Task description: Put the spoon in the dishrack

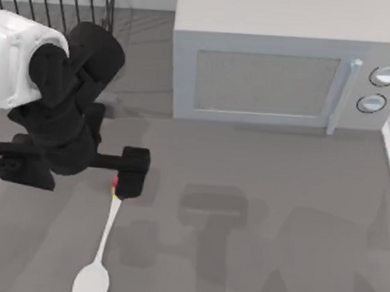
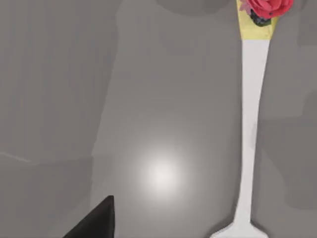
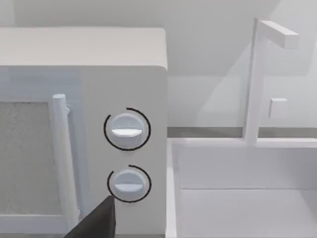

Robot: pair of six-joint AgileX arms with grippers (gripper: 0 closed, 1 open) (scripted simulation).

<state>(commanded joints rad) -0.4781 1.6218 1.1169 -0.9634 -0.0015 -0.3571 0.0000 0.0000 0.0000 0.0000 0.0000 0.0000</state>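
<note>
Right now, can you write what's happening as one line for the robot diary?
left pincer: nearing spoon's knob end | spoon: flat on table | dishrack: far left, no spoon | right arm: facing microwave

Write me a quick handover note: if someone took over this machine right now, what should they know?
Left pincer: nearing the spoon's red-and-yellow knob end; whether it has closed can't be seen.
Right arm: parked facing the microwave.
Spoon: flat on the table, bowl toward the near edge.
Dishrack: back left corner, behind the left arm.
Under way: reaching the spoon.
Left: grip, lift, carry to the dishrack, release.
</note>
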